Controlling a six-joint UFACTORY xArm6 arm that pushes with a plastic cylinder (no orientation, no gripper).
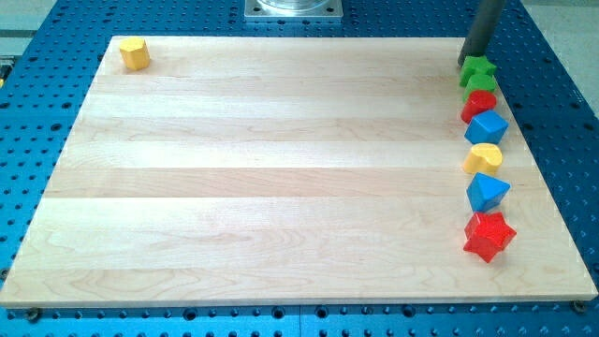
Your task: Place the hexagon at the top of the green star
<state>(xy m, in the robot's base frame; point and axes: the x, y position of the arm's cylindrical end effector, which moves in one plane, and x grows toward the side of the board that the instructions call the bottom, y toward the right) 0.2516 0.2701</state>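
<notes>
A yellow hexagon sits at the board's top left corner. A green star sits at the top right, at the head of a column of blocks along the right edge. My tip stands at the star's upper left side, touching or nearly touching it. The rod rises out of the view's top. The hexagon is far to the left of my tip, across the whole board.
Below the green star run a green block, a red block, a blue block, a yellow block, a blue block and a red star. The wooden board lies on a blue perforated table.
</notes>
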